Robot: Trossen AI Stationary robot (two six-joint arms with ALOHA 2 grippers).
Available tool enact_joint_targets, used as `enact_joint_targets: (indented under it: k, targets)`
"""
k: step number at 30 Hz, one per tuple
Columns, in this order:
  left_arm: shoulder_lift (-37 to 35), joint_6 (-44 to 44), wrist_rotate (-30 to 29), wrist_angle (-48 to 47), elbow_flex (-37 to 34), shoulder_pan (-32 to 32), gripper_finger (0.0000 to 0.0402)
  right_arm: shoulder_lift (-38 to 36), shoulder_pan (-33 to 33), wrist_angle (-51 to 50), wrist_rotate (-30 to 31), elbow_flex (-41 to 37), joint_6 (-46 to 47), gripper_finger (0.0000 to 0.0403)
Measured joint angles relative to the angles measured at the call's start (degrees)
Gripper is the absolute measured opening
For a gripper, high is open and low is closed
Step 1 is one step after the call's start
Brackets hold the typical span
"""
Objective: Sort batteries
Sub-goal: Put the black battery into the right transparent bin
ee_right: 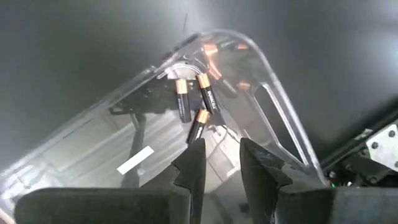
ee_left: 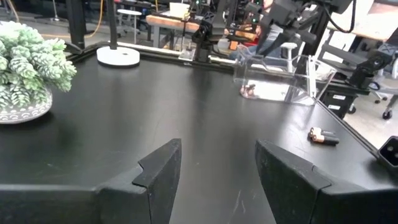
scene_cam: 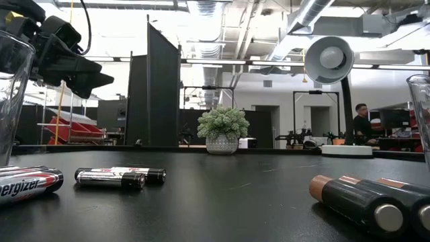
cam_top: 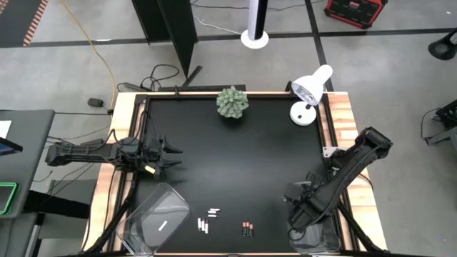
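Observation:
Several silver-white batteries (cam_top: pixel 208 220) and three dark copper-ended ones (cam_top: pixel 247 229) lie on their sides on the black table near its front edge. In the low view the silver ones (scene_cam: pixel 111 177) lie to the left and the dark ones (scene_cam: pixel 356 200) to the right. My right gripper (ee_right: pixel 222 163) hangs open above the clear bin (ee_right: pixel 280 112) at the front right, pointing down, nothing between its fingers. Three dark batteries (ee_right: pixel 198 102) lie on that bin's floor. My left gripper (ee_left: pixel 217 168) waits open at the table's left side, held level.
A second clear bin (cam_top: pixel 153 221) stands at the front left. A potted plant (cam_top: pixel 232 102) and a white desk lamp (cam_top: pixel 308 93) stand along the far edge. A person sits in the room beyond the table.

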Motion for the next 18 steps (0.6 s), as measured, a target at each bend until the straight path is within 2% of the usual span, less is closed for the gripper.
enact_joint_targets:
  k: [4,7,12,18]
  targets:
    - [0.0,-0.1,0.0,1.7,0.0,0.0,0.0200,0.0,0.0,-0.3,2.9,4.5,-1.3,0.0112]
    - [0.0,-0.2,0.0,2.0,0.0,0.0,0.0200,0.0,-0.4,3.0,7.1,7.5,-4.8,0.0112]
    - [0.0,-0.2,0.0,2.0,0.0,0.0,0.0200,0.0,-2.7,16.8,14.5,9.1,-15.8,0.0112]
    - [0.0,-0.5,0.0,2.0,0.0,0.0,0.0200,0.8,-8.2,36.5,15.6,7.3,-26.5,0.0112]
